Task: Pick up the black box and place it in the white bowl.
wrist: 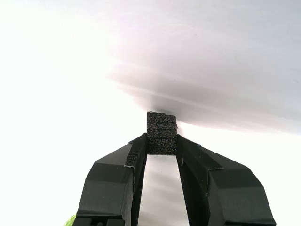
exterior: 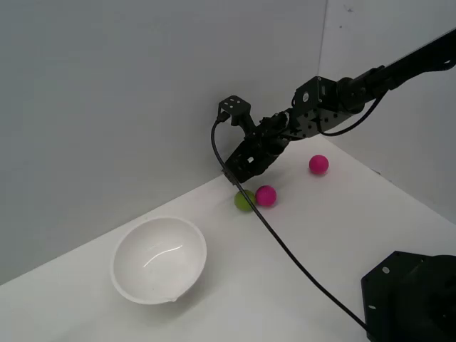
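Observation:
In the wrist view the black box (wrist: 161, 133), a small speckled matte black cube, is pinched between the two fingertips of my gripper (wrist: 161, 143). In the exterior view my gripper (exterior: 238, 173) is low by the back wall, just above the table and next to a green ball and a pink ball; the cube cannot be made out there. The white bowl (exterior: 159, 259) stands empty on the table, well toward the exterior view's left of the gripper.
A green ball (exterior: 244, 201) and a pink ball (exterior: 266, 195) touch just below the gripper. Another pink ball (exterior: 318, 164) lies toward the exterior view's right. A black cable (exterior: 285, 251) runs across the table to a black base (exterior: 410, 296). Grey walls close the back.

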Motion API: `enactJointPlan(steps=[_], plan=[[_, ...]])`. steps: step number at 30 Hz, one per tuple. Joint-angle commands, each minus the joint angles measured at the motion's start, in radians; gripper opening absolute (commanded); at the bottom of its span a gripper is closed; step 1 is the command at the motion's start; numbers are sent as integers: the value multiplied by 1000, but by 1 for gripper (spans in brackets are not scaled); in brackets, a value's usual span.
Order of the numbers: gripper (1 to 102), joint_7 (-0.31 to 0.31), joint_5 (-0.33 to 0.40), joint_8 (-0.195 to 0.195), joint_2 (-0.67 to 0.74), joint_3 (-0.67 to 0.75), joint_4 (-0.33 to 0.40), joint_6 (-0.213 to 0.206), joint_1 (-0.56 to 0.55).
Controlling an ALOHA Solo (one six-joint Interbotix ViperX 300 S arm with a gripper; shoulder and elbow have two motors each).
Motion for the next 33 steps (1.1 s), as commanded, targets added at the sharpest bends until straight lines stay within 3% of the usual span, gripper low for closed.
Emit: enactJointPlan(steps=[1, 33], plan=[[25, 5, -32, 6, 44, 46, -17, -11, -6], [25, 166, -8, 8, 282, 288, 6, -6, 84]])
